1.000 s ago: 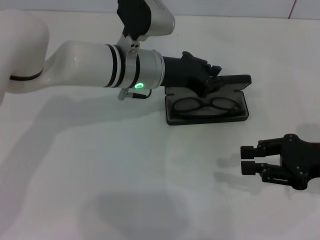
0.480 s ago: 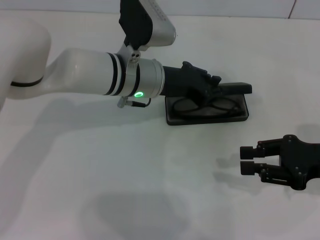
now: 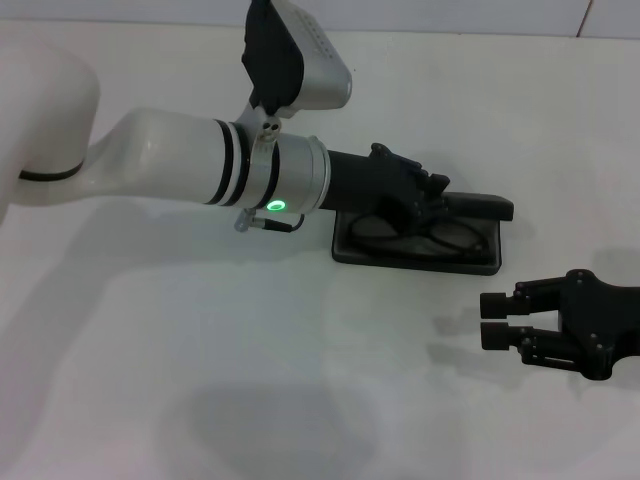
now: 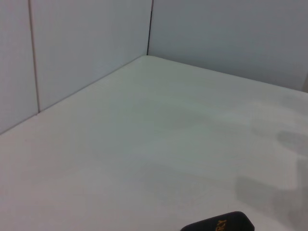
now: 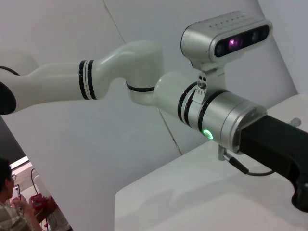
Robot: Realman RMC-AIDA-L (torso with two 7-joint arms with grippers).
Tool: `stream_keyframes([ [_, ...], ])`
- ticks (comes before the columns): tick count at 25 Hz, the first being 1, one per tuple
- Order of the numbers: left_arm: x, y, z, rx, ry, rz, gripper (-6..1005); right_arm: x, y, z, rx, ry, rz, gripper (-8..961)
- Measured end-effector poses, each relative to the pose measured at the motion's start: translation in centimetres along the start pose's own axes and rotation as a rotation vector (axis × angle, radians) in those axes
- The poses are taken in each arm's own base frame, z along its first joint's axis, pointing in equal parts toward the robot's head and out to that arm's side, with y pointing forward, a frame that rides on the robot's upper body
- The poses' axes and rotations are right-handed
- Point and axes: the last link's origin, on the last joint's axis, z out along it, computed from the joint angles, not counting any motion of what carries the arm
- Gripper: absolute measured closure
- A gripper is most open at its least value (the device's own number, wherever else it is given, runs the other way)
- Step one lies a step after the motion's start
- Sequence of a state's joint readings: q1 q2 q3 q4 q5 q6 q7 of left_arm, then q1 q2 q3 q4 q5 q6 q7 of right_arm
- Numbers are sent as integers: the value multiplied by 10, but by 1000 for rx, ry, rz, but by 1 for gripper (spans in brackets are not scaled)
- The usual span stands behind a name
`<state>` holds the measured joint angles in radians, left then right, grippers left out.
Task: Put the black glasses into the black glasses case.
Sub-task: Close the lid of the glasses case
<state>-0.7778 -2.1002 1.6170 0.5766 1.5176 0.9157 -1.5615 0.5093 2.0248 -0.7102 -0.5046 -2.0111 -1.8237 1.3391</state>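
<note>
Centre-right of head view: left end effector [image 3: 432,197], finger state hidden, presses the matte black rectangular glasses case [image 3: 420,240] lid down over thin black-framed glasses [image 3: 400,226]; right end effector [image 3: 497,320] idle lower right, fingers apart.

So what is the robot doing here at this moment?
The left gripper is over the black glasses case on the white table, at its lid, which stands low over the tray. The black glasses already lie inside the case. The right gripper hangs open above the table, apart from the case.
</note>
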Motion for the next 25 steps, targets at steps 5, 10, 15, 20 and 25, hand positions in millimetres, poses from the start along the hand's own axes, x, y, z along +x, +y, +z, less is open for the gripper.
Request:
stream_keyframes([
  [5, -4, 3, 1, -8, -12, 0, 711, 0, 0, 0, 0, 0, 0, 597],
  [10, -9, 3, 1, -8, -23, -11, 711, 0, 0, 0, -2, 3, 0, 597],
  [15, -11, 3, 1, -8, -27, -17, 710, 1, 0, 1, -5, 10, 0, 596],
  [20, -17, 3, -1, -3, -33, -28, 710, 1, 0, 1, -6, 12, 0, 596],
  [25, -18, 8, -2, -17, -11, -24, 711, 2, 1, 1, -10, 20, 1, 596],
])
